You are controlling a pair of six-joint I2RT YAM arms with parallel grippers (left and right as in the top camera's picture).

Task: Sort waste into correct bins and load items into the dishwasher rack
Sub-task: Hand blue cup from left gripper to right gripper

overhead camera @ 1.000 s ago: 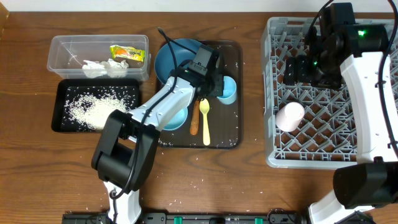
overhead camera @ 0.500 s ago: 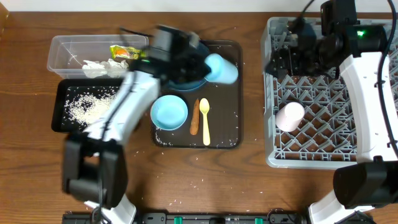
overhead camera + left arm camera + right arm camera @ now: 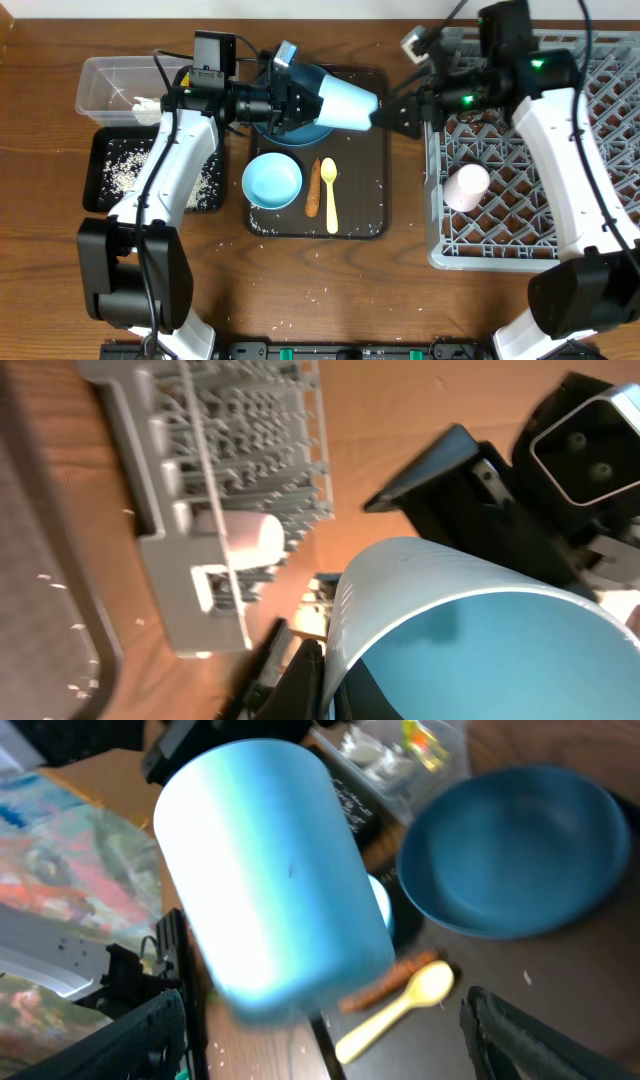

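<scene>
Your left gripper (image 3: 295, 100) is clamped on the small light-blue plastic cup (image 3: 345, 100), which lies sideways above the dark blue round plate (image 3: 510, 850). Your right gripper (image 3: 392, 112) is spread wide just beside the cup's base, at its 3 o'clock.

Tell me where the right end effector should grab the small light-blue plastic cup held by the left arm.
Probably across the side wall near its closed base, coming from the side of the grey lattice rack. The small light-blue plastic cup lies sideways, base towards the open right end effector, and the left end effector occupies the rim.
</scene>
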